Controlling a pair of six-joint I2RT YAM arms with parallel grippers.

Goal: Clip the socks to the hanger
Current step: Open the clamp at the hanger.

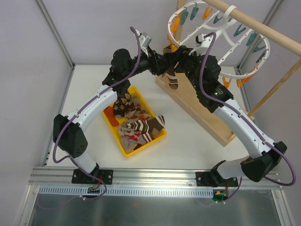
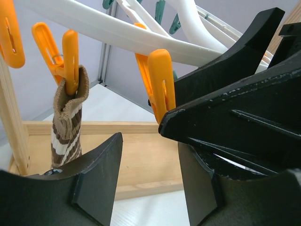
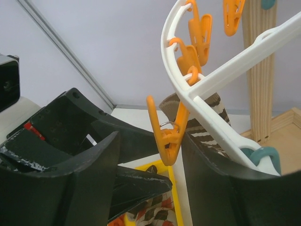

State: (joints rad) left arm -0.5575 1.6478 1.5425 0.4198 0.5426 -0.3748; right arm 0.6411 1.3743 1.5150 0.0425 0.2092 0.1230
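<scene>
The white hanger (image 1: 170, 22) hangs from a wooden pole, with orange and teal pins around its rim. A brown and cream striped sock (image 1: 173, 79) hangs clipped by an orange pin at its left side; it also shows in the left wrist view (image 2: 67, 127) and the right wrist view (image 3: 210, 117). More socks (image 1: 136, 123) lie in the yellow tray. My left gripper (image 1: 162, 60) (image 2: 149, 141) is open and empty, just below an orange pin (image 2: 160, 84). My right gripper (image 1: 181, 55) (image 3: 150, 136) is open around a hanging orange pin (image 3: 167, 136), not pressing it.
The yellow tray (image 1: 123, 149) sits at table centre-left. The wooden stand's base (image 1: 202, 110) and sloping pole (image 1: 263, 26) are at the back right. Both grippers are close together, fingers nearly touching under the hanger's white rim (image 3: 176, 80).
</scene>
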